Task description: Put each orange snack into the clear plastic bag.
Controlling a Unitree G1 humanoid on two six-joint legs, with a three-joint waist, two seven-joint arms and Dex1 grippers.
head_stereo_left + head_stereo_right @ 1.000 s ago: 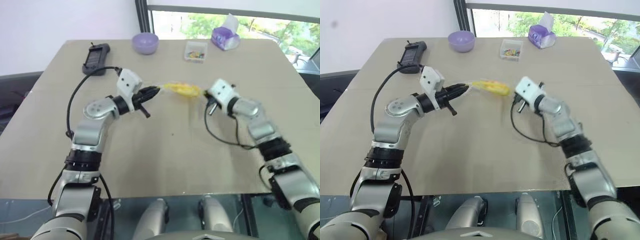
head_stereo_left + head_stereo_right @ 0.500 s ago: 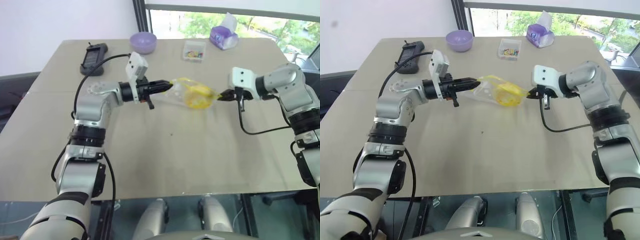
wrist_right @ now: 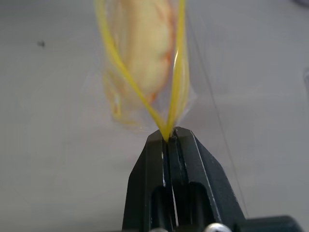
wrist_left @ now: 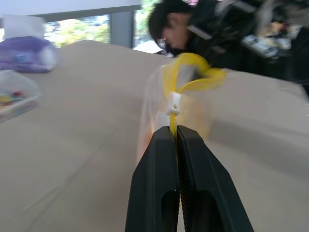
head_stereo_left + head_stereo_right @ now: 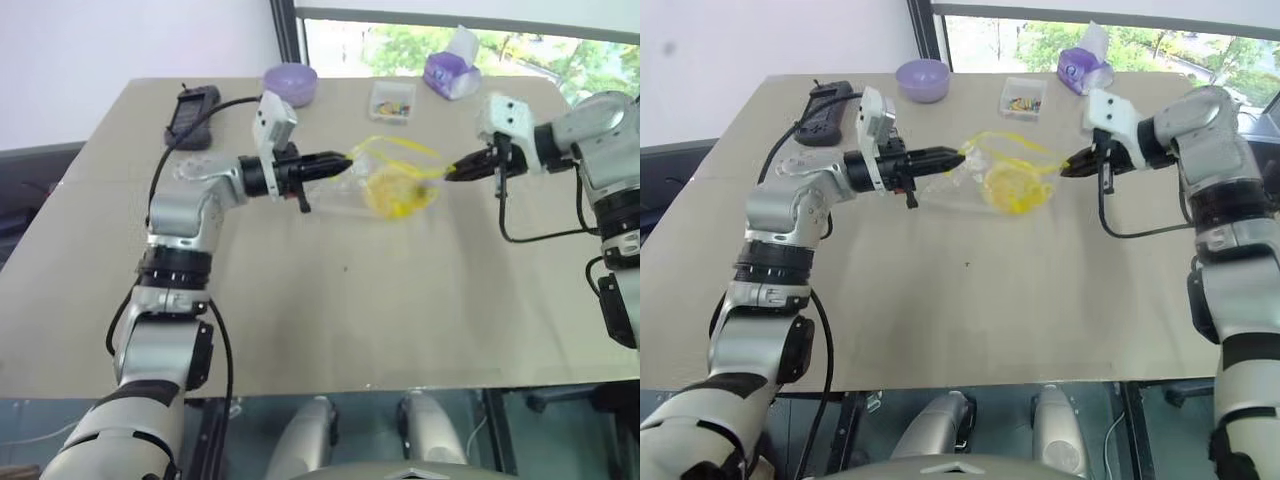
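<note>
- While the near half of the tan desk [image 5: 330, 320] lies bare, both arms reach in over its middle.
- Between them the clear plastic bag [image 5: 385, 180] hangs lifted off the desk, its yellow seal strip [image 5: 400, 150] looping open along the top.
- At one end of that strip the left gripper [image 5: 340, 160] points level toward the robot's right, its black fingers [image 4: 166, 159] pressed together on the yellow edge just below a small white slider [image 4: 173, 102].
- At the other end the right gripper [image 5: 455, 172] has its fingers [image 3: 164, 159] pinched shut on the corner where the two yellow lips meet.
- Inside the bag, low in its sagging belly, sits the orange snack [image 5: 393, 192], a round orange-yellow shape seen through the plastic.
- Farther back on the robot's left lies a black device [image 5: 192, 108].
- Along the far edge stand a purple bowl [image 5: 290, 82], a small clear box [image 5: 392, 100] with colourful contents, and a purple tissue pack [image 5: 452, 72].
- Beyond the desk, the left wrist view shows a person [image 4: 193, 29] with dark hair, leaning forward.
</note>
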